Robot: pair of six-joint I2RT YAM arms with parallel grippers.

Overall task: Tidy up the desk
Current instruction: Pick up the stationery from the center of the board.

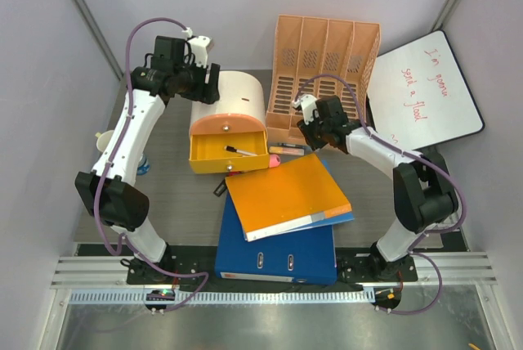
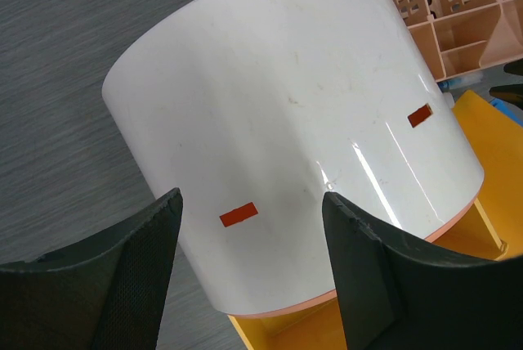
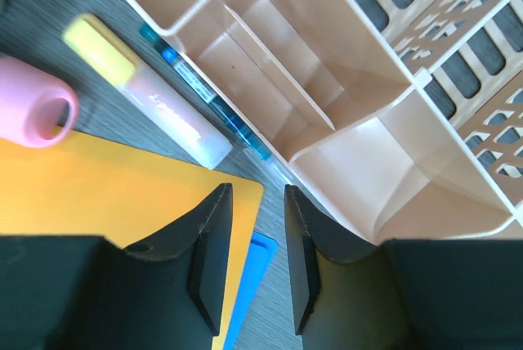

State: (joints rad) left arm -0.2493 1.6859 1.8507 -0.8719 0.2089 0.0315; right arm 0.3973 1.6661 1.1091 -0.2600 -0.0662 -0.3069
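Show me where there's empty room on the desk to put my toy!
The biggest bare patch of desk is front left, between the left arm, the yellow drawer and the blue binder. A smaller one lies between the orange folder and the right arm. The middle is crowded: pens squeeze against the peach file rack.

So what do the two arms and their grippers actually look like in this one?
The left arm and right arm are white tubes joined by bulky black joints, on black bases. A thin purple cable loops along each. The left gripper and right gripper each carry two black wedge-shaped fingers, one showing a fine mesh texture. I can make out no markings.
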